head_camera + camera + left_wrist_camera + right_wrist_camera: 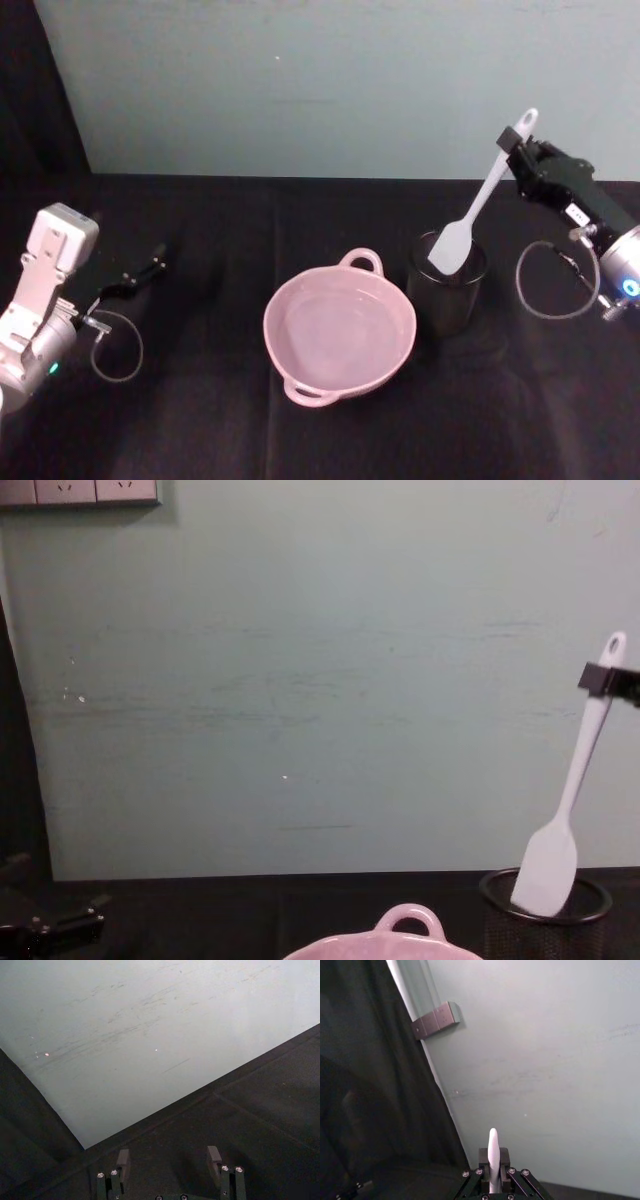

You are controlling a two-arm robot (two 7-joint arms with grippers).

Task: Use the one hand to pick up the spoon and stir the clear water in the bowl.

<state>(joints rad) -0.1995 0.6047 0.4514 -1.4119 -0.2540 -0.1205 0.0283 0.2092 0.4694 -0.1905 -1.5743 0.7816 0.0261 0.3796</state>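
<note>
My right gripper (517,152) is shut on the upper handle of the white spoon (487,195), just below its oval hole. The spoon hangs tilted, and its flat blade (546,870) sits at the mouth of the black mesh cup (447,285). In the right wrist view the handle's tip (493,1152) sticks up between the fingers of that gripper (493,1162). The pink bowl (290,300) with clear water stands in the middle of the table, left of the cup; its loop handle (405,920) shows in the chest view. My left gripper (148,270) rests open at the far left, nothing between its fingers (214,1155).
A black cloth (200,420) covers the table, which backs onto a pale green wall (320,80). The mesh cup (545,920) stands right beside the bowl's right rim. A grey cable loop (545,290) hangs off my right wrist.
</note>
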